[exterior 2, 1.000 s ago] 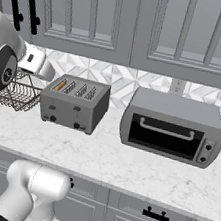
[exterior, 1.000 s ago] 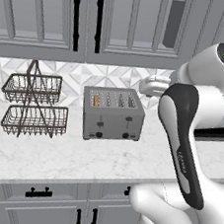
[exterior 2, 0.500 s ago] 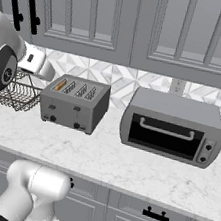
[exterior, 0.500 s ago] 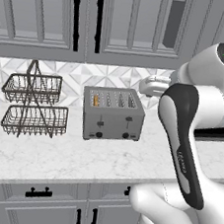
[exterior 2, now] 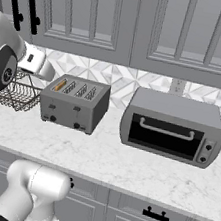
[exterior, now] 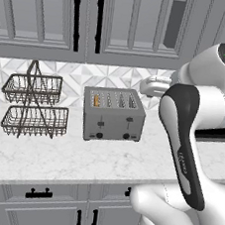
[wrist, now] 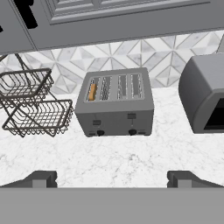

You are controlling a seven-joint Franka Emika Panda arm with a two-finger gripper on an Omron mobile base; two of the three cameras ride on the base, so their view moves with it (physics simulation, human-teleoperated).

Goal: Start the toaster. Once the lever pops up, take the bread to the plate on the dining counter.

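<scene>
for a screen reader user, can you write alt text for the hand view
A grey four-slot toaster sits on a marble worktop, with bread in its leftmost slot. A two-tier wire basket rack stands left, a toaster oven right; the open hand hovers in front.

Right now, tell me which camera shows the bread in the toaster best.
The hand view: it looks down on the toaster, so the bread shows as an orange slice in the leftmost slot. The left base view shows a short orange sliver there; the right base view shows it slanted and small.

Brushed-grey toaster [wrist: 114, 105], golden-tan bread [wrist: 92, 92], dark wire basket rack [exterior: 31, 105], white grey-veined marble worktop [exterior 2: 124, 165]
</scene>
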